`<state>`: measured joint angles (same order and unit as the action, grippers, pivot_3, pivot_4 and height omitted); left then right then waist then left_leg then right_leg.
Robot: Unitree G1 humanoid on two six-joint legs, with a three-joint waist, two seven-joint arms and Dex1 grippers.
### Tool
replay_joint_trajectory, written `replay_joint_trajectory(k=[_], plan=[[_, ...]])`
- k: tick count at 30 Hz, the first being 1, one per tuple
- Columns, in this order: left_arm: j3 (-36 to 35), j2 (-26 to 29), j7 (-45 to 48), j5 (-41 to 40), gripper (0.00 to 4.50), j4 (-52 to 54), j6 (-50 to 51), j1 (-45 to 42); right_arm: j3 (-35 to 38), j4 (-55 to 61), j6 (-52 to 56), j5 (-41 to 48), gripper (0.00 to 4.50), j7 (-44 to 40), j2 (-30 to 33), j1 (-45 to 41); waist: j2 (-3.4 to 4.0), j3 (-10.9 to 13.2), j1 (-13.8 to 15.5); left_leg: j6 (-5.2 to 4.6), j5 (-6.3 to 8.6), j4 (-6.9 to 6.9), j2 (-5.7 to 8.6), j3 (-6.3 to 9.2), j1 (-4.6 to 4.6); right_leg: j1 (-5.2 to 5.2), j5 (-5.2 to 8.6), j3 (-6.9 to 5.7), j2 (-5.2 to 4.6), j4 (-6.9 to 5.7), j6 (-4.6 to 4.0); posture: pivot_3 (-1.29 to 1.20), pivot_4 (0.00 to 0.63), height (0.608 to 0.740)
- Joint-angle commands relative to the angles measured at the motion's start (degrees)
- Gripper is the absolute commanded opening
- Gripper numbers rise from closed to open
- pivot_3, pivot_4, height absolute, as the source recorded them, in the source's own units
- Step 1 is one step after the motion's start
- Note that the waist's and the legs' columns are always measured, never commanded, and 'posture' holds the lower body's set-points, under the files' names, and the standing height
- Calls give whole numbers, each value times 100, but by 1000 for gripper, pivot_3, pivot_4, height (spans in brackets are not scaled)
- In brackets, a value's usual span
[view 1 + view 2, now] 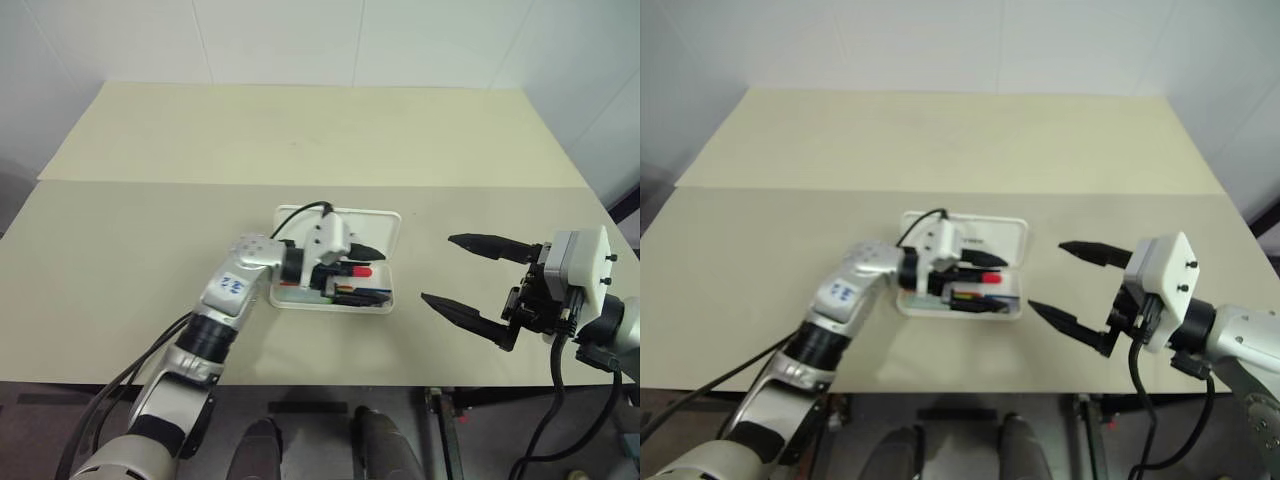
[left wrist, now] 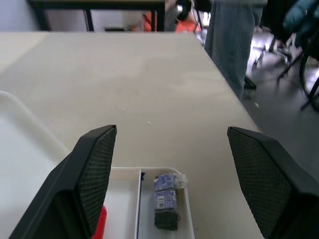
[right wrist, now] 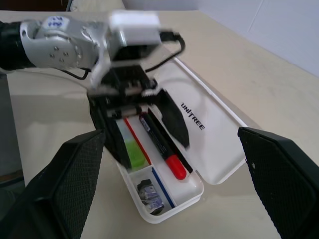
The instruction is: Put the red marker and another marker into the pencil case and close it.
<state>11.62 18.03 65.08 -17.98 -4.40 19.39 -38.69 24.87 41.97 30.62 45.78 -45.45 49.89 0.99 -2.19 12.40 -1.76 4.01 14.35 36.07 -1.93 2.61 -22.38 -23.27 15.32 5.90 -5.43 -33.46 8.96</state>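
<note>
1. Pencil case [image 3: 209, 134] lies open on the bench [image 1: 150, 240], near the front edge at mid-width, lid folded flat away from the robot with the lettering facing up.
2. Red marker [image 3: 162, 144] lies inside the tray along its length, red cap toward the small end compartment.
3. Another marker [image 3: 130, 149], the black one, lies in the tray beside the red one, on the hinge side. Partly masked by the left fingers, so its seating can't be fully checked.
4. End compartment holds a small dark-and-blue wrapped item [image 2: 166, 201]; not part of the task.
5. Left gripper [image 1: 352, 262] hovers over the tray, fingers spread, nothing between them. Reads as a release just done.
6. Right gripper [image 1: 468, 280] sits well to the right of the case, above the bench, fingers spread wide, empty.
7. Step in hand, by judgement: both markers are in, so loading looks complete. Closing is what's left.
8. Next move calls for clearing the left gripper off the tray, then getting a finger under the lid's far edge and swinging it over the hinge onto the tray.
9. Risk: case is light and may slide when the lid is pushed; the other gripper may need to brace it. A marker riding high could block the latch.
</note>
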Motion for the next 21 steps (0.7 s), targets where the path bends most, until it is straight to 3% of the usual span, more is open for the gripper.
replay_joint_trajectory(k=[1,5,9,10,13,21], plan=[[-607,360,-11,-574,3706,654,328,261,-40,-95,-165,14,4500,-129,-28,-83,0,0,11,0,0,0,0,1,0,-1,0,0,0,-2,0,0,150,740],[-1147,894,-105,-672,3706,674,222,547,-183,-295,-247,-47,4500,-265,-11,-216,0,0,13,0,-1,6,0,3,2,0,0,0,0,-7,0,0,150,740],[-1242,1033,-129,-688,3706,655,132,609,-233,-365,-285,-76,4500,-324,-14,-269,0,0,43,-1,-1,8,1,3,1,2,0,-1,-1,-5,-1,0,150,740],[-1601,1148,-241,-744,3532,485,26,637,-344,-496,-327,-125,4500,-397,-6,-394,0,0,40,-1,-1,8,1,4,0,2,0,-1,-1,-5,-1,0,150,740],[-2240,1331,-507,-832,2750,124,-222,675,-562,-777,-417,-240,4500,-555,10,-676,0,0,-20,-1,-1,6,0,3,-1,-1,0,-1,-1,-4,-1,0,150,740],[-2474,1431,-703,-867,11,-35,-356,635,-617,-1168,-511,-369,4500,-900,80,-961,0,1,32,0,0,0,1,6,-3,-6,-7,-2,-1,-15,12,0,150,740]])
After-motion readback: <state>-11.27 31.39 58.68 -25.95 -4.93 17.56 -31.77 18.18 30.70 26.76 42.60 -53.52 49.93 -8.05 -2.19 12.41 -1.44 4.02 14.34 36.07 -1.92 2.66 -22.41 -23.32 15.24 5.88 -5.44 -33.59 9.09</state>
